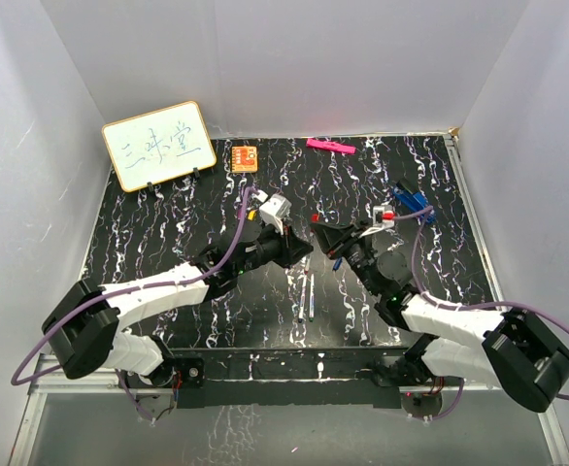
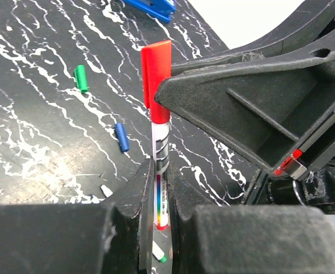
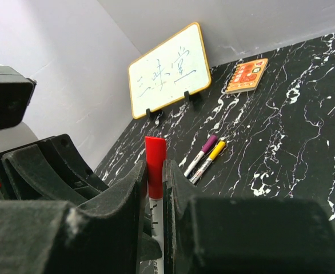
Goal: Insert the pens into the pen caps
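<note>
My left gripper (image 2: 159, 171) is shut on the white barrel of a pen (image 2: 161, 188) with a red end, held upright above the table. A red cap (image 2: 155, 74) sits on the pen's top end. My right gripper (image 3: 154, 171) is shut on that red cap (image 3: 155, 162). The two grippers meet mid-table in the top view, left (image 1: 299, 245) and right (image 1: 325, 236). A green cap (image 2: 81, 78) and a blue cap (image 2: 121, 137) lie loose on the table. Two pens with a purple cap (image 3: 200, 155) and a yellow cap (image 3: 210, 158) lie side by side. Two more thin pens (image 1: 307, 294) lie near the front.
A whiteboard (image 1: 158, 144) stands at the back left, with an orange card (image 1: 245, 156) beside it. A pink marker (image 1: 330, 146) lies at the back wall. A larger blue object (image 1: 411, 202) sits to the right. White walls enclose the black marbled table (image 1: 149, 243).
</note>
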Controlling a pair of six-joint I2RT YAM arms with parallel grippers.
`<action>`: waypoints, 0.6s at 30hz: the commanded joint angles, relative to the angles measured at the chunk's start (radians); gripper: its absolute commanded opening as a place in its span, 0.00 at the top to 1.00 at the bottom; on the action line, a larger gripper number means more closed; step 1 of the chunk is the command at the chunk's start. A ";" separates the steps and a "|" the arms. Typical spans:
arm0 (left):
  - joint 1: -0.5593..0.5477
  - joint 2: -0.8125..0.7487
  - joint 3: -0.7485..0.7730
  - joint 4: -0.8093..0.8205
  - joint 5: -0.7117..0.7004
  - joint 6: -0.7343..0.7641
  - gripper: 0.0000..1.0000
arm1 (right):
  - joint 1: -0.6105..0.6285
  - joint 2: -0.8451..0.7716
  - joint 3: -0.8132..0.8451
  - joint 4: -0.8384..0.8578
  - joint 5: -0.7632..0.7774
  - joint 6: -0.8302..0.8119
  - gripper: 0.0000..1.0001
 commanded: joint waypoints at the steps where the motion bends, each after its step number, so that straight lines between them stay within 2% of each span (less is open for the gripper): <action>1: -0.004 -0.079 0.025 0.067 -0.099 0.072 1.00 | 0.009 0.032 0.087 -0.138 -0.114 0.006 1.00; 11: 0.008 -0.114 0.029 0.126 -0.218 0.127 1.00 | 0.015 0.145 0.184 -0.318 -0.178 0.030 1.00; 18: 0.035 -0.140 0.029 0.138 -0.240 0.148 1.00 | 0.031 0.196 0.199 -0.360 -0.204 0.034 1.00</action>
